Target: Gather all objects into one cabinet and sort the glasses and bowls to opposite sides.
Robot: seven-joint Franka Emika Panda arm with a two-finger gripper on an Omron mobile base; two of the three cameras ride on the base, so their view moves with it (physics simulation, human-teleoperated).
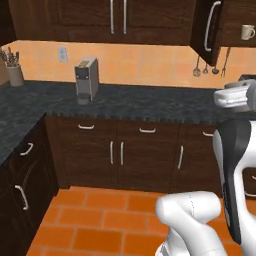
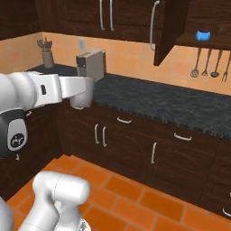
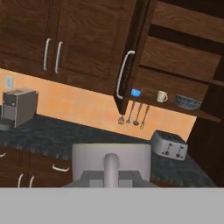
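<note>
The cabinet's door (image 3: 131, 52) with its long curved silver handle (image 3: 124, 74) stands open. On the shelf behind it sit the bright blue bowl (image 3: 136, 92), the cream mug (image 3: 162, 96) and the wide dark grey bowl (image 3: 189, 102), in that order from left to right. My gripper (image 2: 85, 92) is shut on the grey cup (image 3: 111, 159), held over the counter front, well left of and below the open cabinet. The cup's handle faces the hand camera. The blue bowl (image 2: 203, 35) shows on the shelf in the right base view, the cream mug (image 1: 247, 31) in the left base view.
A grey coffee machine (image 1: 86, 80) stands on the dark counter (image 1: 150, 102). A toaster (image 3: 169, 144) sits under the open cabinet, and ladles (image 3: 133, 114) hang on the wall below the shelf. A utensil jar (image 1: 14, 70) is in the far left corner. The open door juts out.
</note>
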